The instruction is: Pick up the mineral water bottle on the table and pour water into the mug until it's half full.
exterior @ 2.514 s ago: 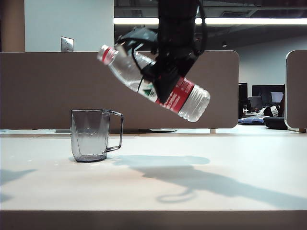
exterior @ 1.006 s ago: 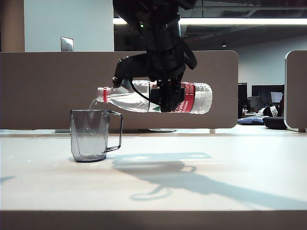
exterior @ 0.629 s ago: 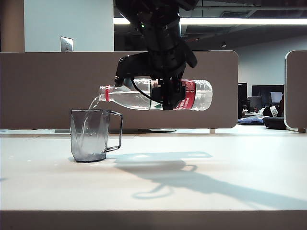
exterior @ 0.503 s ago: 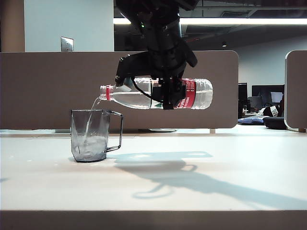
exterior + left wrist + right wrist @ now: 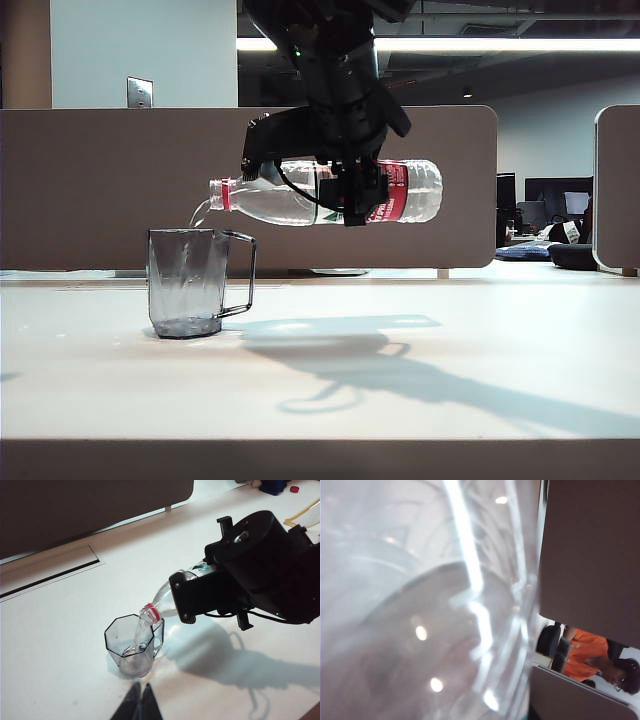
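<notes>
Mineral water bottle (image 5: 300, 196) held level, water (image 5: 197, 213) streaming into grey mug (image 5: 188, 283) on table (image 5: 420, 390)

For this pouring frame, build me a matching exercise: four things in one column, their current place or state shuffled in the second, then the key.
Column one:
1. mineral water bottle
2. mug
3. right gripper
4. left gripper

Column two:
A. upright on the table, a little water at its bottom
B. fingers together, holding nothing, near the mug
C. held nearly level in the air, neck over the mug
D. clamped around the labelled body

Pairs: 1-C, 2-A, 3-D, 4-B
</notes>
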`<state>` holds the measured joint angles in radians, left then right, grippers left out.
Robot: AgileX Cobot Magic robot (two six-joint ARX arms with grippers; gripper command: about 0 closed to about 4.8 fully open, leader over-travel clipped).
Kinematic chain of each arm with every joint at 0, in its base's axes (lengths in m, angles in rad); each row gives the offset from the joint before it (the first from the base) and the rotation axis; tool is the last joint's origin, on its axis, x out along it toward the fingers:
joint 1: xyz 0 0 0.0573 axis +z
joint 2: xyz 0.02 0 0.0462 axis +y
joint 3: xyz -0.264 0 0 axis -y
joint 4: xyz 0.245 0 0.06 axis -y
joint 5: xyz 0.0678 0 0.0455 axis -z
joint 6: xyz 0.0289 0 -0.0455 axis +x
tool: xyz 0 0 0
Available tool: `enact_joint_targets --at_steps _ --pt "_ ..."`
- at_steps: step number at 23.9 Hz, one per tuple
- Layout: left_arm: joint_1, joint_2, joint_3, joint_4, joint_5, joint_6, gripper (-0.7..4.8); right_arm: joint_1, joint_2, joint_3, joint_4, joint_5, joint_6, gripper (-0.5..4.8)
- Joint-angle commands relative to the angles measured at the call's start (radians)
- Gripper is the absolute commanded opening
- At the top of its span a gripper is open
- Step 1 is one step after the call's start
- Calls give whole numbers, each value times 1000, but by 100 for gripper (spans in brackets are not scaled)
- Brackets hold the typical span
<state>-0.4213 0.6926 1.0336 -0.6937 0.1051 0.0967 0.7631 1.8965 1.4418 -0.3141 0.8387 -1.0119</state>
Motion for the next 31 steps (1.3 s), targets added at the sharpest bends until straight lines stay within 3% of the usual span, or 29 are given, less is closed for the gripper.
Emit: enact_joint_targets --at_steps 1,31 --pt "0 -3 5 7 4 0 -5 2 -12 11 45 28 -14 238" --pt "-3 -6 5 6 4 0 -5 -6 -13 11 58 61 -62 237"
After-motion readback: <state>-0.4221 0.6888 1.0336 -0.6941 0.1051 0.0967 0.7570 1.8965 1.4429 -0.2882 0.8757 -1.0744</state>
